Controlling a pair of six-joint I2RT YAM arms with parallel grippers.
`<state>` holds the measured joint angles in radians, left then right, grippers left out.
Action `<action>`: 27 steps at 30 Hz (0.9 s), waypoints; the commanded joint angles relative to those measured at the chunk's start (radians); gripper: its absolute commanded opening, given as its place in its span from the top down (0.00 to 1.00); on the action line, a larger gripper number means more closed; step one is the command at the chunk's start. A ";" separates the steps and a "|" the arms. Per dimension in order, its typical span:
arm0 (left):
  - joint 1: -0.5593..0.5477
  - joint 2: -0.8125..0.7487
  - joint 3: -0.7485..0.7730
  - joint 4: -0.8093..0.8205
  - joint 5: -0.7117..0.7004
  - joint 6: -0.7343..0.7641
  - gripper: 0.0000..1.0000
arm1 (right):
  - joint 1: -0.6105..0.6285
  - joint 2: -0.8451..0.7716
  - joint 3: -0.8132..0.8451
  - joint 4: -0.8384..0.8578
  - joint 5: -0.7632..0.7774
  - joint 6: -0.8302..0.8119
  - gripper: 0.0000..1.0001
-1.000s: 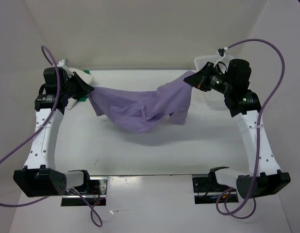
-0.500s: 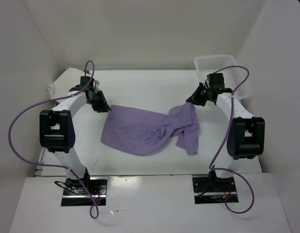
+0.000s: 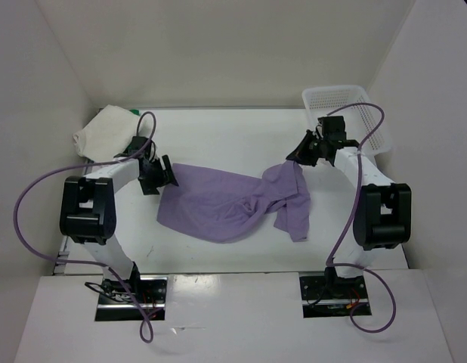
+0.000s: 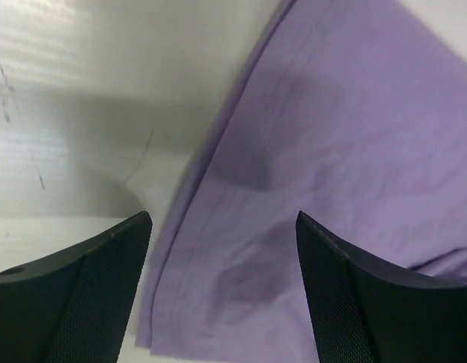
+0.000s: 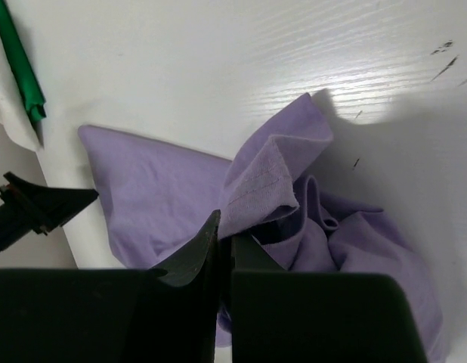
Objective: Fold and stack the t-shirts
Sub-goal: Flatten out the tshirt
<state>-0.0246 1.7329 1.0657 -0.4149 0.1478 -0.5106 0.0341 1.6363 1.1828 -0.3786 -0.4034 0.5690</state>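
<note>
At the far left corner of the table (image 3: pixel 218 140) a cream t-shirt (image 3: pixel 99 130) lies bunched, with a strip of green t-shirt (image 5: pixel 20 64) beside it. The left gripper (image 4: pixel 222 221) has its fingers spread wide over the left hem of the lavender t-shirt (image 3: pixel 214 203), gripping nothing. The shirt lies rumpled across the middle of the table. Its right end rises to the right gripper (image 5: pixel 224 231), which pinches a fold. A white mesh basket (image 3: pixel 358 102) stands at the far right.

Overhead, wrist close-ups — sharing lavender shirt (image 3: pixel 226 204).
</note>
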 commanded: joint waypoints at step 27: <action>0.064 -0.330 0.367 0.019 0.168 -0.126 1.00 | 0.095 -0.421 0.244 -0.051 -0.048 -0.018 0.95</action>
<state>-0.0181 1.5101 1.3506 -0.3748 0.2581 -0.5880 0.0982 1.3445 1.3140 -0.4484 -0.4179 0.5591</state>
